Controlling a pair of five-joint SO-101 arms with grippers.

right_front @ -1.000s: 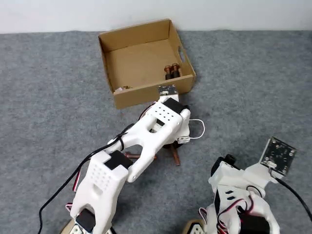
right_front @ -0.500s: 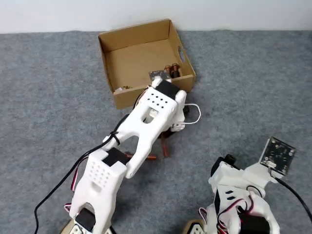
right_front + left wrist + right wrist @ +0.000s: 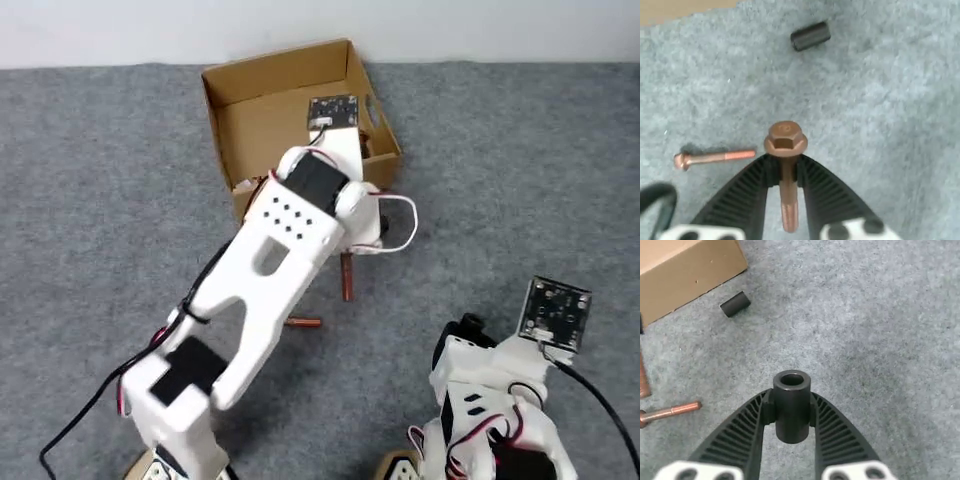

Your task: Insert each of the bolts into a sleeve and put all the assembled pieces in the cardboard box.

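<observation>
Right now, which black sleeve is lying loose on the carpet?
The loose sleeve lies on its side beside the cardboard box; the other sleeve is clamped in the right gripper.

This looks like a robotics lab or a hobbyist's test bench, not a home or a shop. Two white plastic arms of a printed, kit-built look stand on a table under a grey felt-like mat. Bare circuit boards sit at their wrists, and wires run in the open. Behind is a plain white wall. On the mat are plain practice props: a cardboard box, a bolt and a sleeve.
</observation>
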